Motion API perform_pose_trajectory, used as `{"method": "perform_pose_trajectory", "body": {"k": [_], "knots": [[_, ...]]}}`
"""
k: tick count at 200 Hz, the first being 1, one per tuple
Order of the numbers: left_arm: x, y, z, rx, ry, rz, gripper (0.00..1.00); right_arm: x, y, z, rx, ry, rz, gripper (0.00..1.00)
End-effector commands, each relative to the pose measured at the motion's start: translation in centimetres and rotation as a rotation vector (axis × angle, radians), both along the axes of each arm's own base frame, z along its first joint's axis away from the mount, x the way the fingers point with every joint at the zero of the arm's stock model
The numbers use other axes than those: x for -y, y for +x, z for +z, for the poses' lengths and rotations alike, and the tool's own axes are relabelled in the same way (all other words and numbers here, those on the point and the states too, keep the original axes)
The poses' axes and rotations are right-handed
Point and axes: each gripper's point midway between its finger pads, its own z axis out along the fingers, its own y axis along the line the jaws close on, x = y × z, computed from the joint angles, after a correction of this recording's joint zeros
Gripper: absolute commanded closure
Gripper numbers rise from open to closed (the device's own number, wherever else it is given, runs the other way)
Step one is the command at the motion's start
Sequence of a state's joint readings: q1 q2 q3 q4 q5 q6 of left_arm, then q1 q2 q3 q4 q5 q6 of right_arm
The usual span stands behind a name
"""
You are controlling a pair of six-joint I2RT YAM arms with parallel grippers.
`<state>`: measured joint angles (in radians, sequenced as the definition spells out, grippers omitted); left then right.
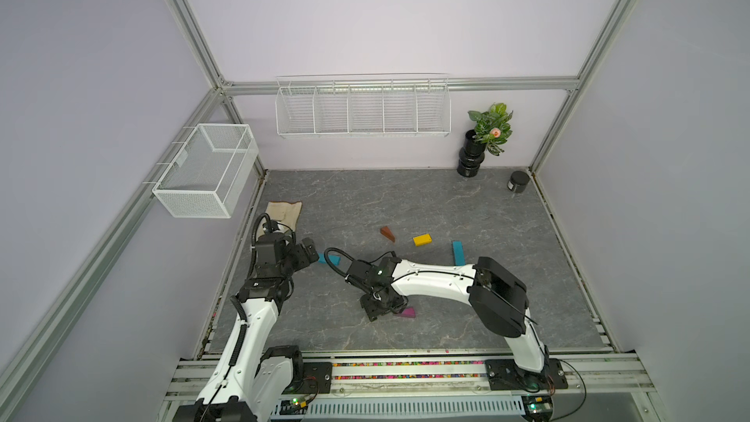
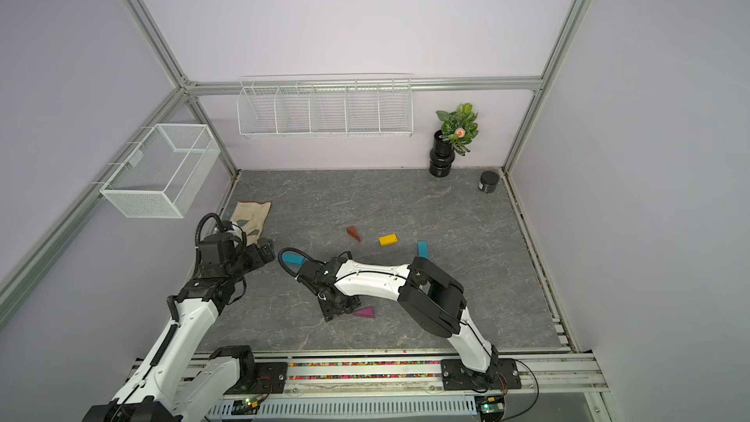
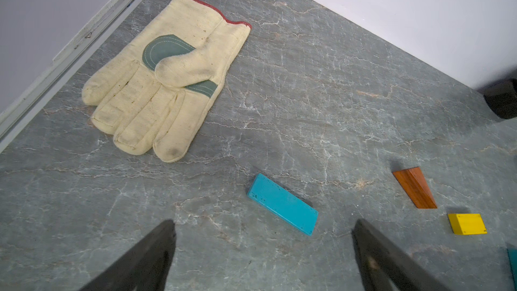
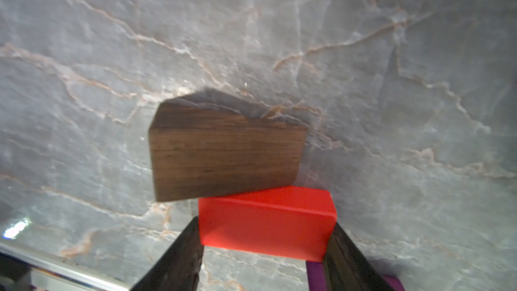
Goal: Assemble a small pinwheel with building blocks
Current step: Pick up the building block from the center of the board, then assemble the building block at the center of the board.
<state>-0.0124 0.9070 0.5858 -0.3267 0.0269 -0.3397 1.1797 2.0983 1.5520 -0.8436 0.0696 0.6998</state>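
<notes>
Brown wedge (image 4: pixel 226 152) touching red brick (image 4: pixel 265 219), purple wedge (image 4: pixel 315 275) beside

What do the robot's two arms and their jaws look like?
Both the left arm and the right arm have smooth white shells between chunky black joint housings. A ribbed black hose loops at the left wrist; a thin black cable runs along the right shell. The jaws are plain black and tapered.
</notes>
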Motion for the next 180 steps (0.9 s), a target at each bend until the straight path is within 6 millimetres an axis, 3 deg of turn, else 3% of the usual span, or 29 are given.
{"method": "perform_pose_trajectory", "body": {"k": [1, 38, 62, 92, 135, 180], "knots": [[0.3, 0.4, 1.1, 0.027, -0.017, -0.002, 0.00, 1.7, 0.5, 0.0, 0.029, -0.047, -0.001, 0.44], [0.3, 0.5, 0.8, 0.013, -0.015, -0.004, 0.01, 2.1, 3.0, 3.8, 0.098, 0.017, 0.009, 0.44], [0.3, 0.5, 0.8, 0.013, -0.016, -0.005, 0.00, 3.7, 6.3, 6.2, 0.140, 0.051, -0.027, 0.44], [0.4, 0.5, 0.9, 0.018, -0.016, -0.011, 0.00, 6.5, 10.9, 7.6, 0.188, 0.045, -0.055, 0.44], [0.7, 0.7, 0.9, 0.026, -0.023, -0.029, 0.00, 9.9, 17.9, 7.0, 0.220, 0.044, -0.098, 0.44], [1.1, 0.8, 0.7, 0.022, -0.034, -0.051, 0.00, 10.5, 23.1, 5.1, 0.211, 0.032, -0.078, 0.44]]}}
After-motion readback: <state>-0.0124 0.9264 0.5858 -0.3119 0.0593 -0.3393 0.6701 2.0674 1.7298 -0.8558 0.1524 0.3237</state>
